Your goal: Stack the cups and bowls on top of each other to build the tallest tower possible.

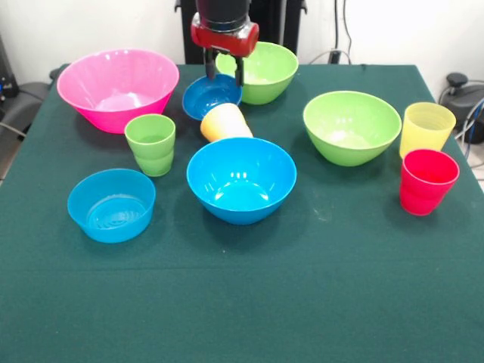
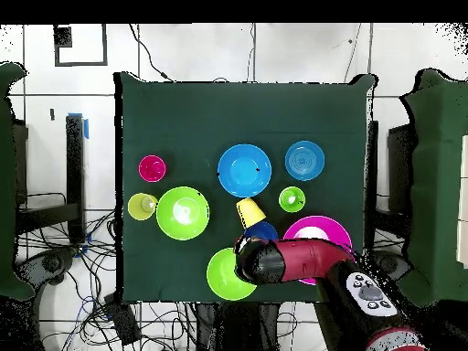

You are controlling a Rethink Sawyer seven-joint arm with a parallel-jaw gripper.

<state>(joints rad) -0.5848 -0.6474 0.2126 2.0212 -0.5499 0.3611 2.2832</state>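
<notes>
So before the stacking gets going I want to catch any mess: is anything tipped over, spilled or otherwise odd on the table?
One thing: the orange-yellow cup lies tipped on its side between the small dark blue bowl and the bright blue bowl, while the other three cups stand upright. No spills or damage show.

The bowls [image 1: 241, 179] and cups [image 1: 150, 144] look like smooth, glossy plastic; the yellow cup [image 1: 426, 128] is translucent. The worktop [image 1: 302, 287] wears matt green cloth. The claw [image 1: 224, 70] housing is glossy red.
</notes>
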